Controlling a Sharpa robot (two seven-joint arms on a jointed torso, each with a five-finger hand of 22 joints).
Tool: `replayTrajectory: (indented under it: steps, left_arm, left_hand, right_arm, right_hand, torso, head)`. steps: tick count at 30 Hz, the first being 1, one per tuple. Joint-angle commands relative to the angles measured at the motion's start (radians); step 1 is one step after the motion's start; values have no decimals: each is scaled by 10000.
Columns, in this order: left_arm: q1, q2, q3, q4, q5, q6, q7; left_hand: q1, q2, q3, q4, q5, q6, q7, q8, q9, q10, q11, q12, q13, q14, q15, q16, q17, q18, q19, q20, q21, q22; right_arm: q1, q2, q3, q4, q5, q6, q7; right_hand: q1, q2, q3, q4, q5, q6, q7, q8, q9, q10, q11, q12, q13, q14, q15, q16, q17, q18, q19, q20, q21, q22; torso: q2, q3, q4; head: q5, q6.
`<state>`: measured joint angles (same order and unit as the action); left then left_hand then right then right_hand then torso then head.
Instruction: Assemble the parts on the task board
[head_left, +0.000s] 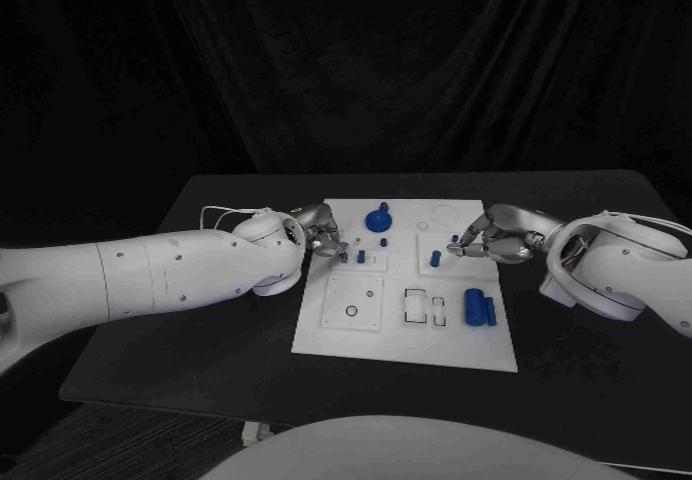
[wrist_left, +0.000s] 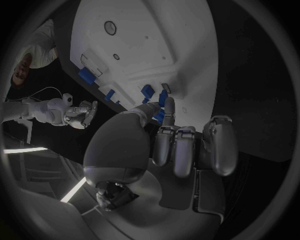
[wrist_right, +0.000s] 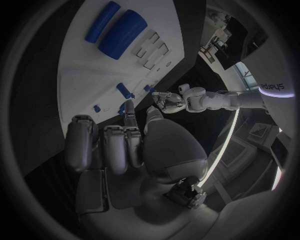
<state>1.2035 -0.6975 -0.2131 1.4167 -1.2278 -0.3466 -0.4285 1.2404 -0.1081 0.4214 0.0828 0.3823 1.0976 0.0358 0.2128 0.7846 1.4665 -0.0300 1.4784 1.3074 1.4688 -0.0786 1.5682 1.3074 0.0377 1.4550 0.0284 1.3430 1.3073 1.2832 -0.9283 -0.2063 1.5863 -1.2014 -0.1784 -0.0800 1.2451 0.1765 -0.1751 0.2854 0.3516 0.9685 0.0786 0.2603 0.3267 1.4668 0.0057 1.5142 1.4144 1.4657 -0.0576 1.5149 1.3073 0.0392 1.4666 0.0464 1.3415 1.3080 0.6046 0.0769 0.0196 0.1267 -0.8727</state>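
Note:
The white task board (head_left: 411, 335) lies mid-table. My left hand (head_left: 320, 238) is at its far left part and pinches a small blue peg (wrist_left: 160, 116) between thumb and a finger, beside another standing peg (head_left: 361, 256); the other fingers (wrist_left: 185, 150) are curled. My right hand (head_left: 488, 240) hovers over the board's far right, fingers curled, one fingertip (wrist_right: 129, 108) beside a small blue part (head_left: 454, 240). Whether it holds that part is unclear. A blue peg (head_left: 434, 258) stands between the hands. A blue knob (head_left: 378, 218) sits at the far edge.
Two blue cylinders (head_left: 475, 305) (head_left: 492, 310) lie side by side on the board's right. Rectangular slots (head_left: 415, 305) and a square plate with a round hole (head_left: 353, 300) take up the near half. Bare black table (head_left: 577, 350) surrounds the board.

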Motion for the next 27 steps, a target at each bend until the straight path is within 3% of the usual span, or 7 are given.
replayTrajectory:
  steps: [1, 27]
  left_arm:
    - [-20, 14, 8, -17, -288, -124, 142]
    - [-179, 31, 8, -26, -363, -108, 149]
  left_hand:
    - [56, 65, 184, -113, 3, -8, -49, -67, 17, 484, -88, -18, 1957, 1020, -63, 26, 2634, 160, -51, 9, -27, 1905]
    - [46, 71, 189, -101, -15, 1, -49, -68, 21, 491, -88, -8, 1964, 1020, -64, 26, 2634, 161, -52, 8, -35, 1903]
  right_arm:
    - [-23, -20, 5, 26, -11, -109, -92]
    - [-23, -28, 5, 51, -11, -136, -92]
  right_hand:
    - [24, 54, -53, 19, 42, 82, -15, -5, -12, 344, -62, -60, 187, 732, -51, -45, 1393, 170, -59, 23, -38, 1880]
    - [24, 54, -53, 19, 42, 82, -15, -5, -12, 344, -62, -60, 187, 732, -51, -45, 1393, 170, -59, 23, -38, 1880]
  torso:
    - [-3, 1, 3]
    - [8, -3, 6]
  head:
    - [-16, 1]
    - [-39, 1]
